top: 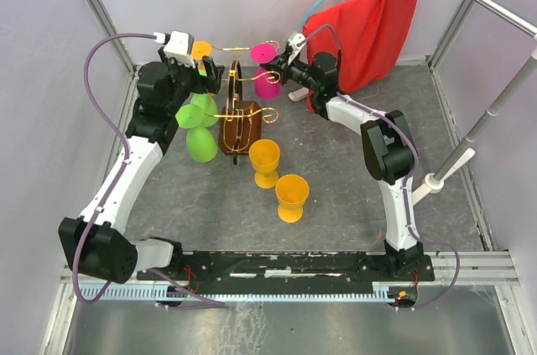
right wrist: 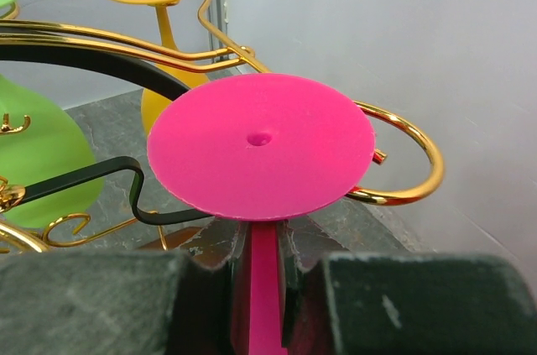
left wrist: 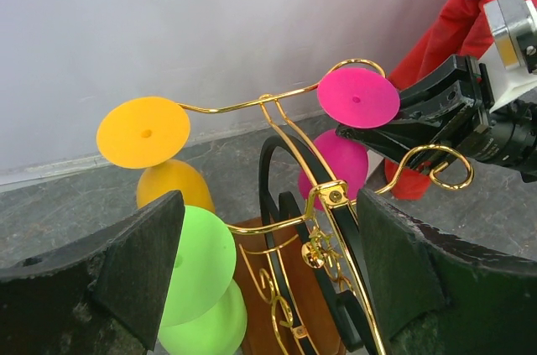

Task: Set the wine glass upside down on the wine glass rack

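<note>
The wine glass rack (top: 238, 112) is gold wire on a brown wooden base and stands at the table's back middle. My right gripper (top: 281, 65) is shut on the stem of an upside-down pink wine glass (top: 265, 70). The glass's round foot (right wrist: 260, 143) is level with the curled end (right wrist: 411, 162) of the rack's top right arm; I cannot tell whether it rests on it. My left gripper (top: 208, 80) is open and empty, with its fingers (left wrist: 138, 267) to the left of the rack's post (left wrist: 289, 204). The pink glass (left wrist: 358, 96) also shows in the left wrist view.
An orange glass (top: 201, 49) hangs from the top left arm, and green glasses (top: 200, 112) hang on the left side. Two more orange glasses (top: 264, 160) (top: 292, 197) stand upright on the table in front. A red cloth (top: 369, 28) hangs behind the right arm.
</note>
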Robot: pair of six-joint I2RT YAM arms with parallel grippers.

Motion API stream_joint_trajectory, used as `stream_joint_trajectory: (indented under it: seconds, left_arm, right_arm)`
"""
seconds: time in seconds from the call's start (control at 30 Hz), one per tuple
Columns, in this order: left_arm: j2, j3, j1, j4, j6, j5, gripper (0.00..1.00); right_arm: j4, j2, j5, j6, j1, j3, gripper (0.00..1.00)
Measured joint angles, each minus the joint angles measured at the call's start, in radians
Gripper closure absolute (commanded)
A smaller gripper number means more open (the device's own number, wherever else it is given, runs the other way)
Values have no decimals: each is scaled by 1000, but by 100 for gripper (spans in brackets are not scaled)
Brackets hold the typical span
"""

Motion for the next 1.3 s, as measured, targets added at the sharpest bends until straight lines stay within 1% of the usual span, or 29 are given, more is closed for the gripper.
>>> stream_joint_trajectory:
  seconds: [0.8,1.17,1.3]
  left_arm:
    - [0,2,10,-6,1,1,11]
    - [5,2,14,-6,1,2,10]
    - [5,2,17,-5,1,2,10]
  right_arm:
    - [-15,63,173,-16,13,87,99]
    - [-19,69,293,-23,13,93,99]
    - [16,66,306,-27,13,56,99]
